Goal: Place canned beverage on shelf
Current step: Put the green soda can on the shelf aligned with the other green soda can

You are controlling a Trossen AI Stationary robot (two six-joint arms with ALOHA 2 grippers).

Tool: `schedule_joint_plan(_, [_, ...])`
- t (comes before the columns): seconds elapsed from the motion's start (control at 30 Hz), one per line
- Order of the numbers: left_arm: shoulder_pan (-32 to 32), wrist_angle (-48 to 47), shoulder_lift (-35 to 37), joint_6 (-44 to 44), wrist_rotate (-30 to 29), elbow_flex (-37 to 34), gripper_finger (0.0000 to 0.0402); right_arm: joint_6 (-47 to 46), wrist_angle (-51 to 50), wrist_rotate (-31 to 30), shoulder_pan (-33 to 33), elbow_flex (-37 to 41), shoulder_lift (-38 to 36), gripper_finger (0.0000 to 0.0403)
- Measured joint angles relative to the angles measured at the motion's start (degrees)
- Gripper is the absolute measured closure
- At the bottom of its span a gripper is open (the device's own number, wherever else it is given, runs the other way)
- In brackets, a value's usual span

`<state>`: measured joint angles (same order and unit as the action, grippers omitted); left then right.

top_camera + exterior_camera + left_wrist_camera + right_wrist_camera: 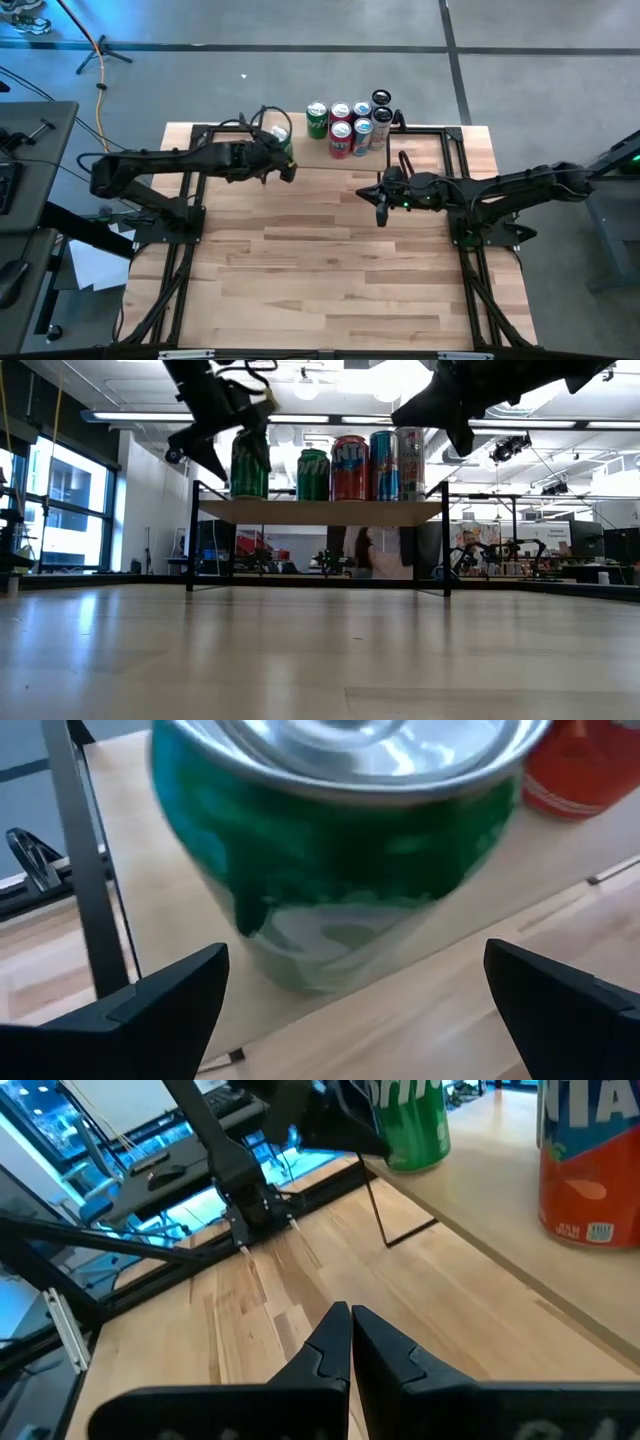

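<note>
Your left end effector (283, 160) is straddling the green can (249, 464) standing on the shelf (320, 511), fingers spread wide. Your right end effector (381, 212) is hovering over the counter (330, 270), fingers pressed together, gripping nothing.

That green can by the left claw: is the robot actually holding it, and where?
Nothing is held. The left claw is open, its fingers apart on either side of the green can, which stands on the shelf. The right claw is shut and empty.

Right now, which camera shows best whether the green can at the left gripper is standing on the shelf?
The low view: the green can stands upright on the shelf. The left wrist view fills with it, between the open left gripper. From above, the arm mostly hides it.
</note>
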<state>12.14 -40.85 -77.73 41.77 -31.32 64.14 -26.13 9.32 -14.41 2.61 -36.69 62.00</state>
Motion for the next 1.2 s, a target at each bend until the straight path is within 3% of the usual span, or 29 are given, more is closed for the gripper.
schedule_joint_plan(0.47, [0.22,3.82,-3.31,6.13,-5.11,0.0,0.0007,0.0,1.21,1.33,0.0,0.0,-0.2,0.0403])
schedule_joint_plan(0.73, [0.22,4.16,-3.29,6.23,-11.44,0.0,0.0007,0.46,1.21,1.33,0.02,0.0,-0.2,0.0403])
schedule_joint_plan(0.9, [0.24,7.21,-3.27,6.19,-12.04,0.0,0.001,0.5,1.16,1.33,0.01,0.0,-0.2,0.0403])
schedule_joint_plan(1.2, [0.22,8.08,-3.27,6.15,-10.94,0.02,0.0088,0.46,1.12,1.33,0.02,0.0,-0.22,0.0403])
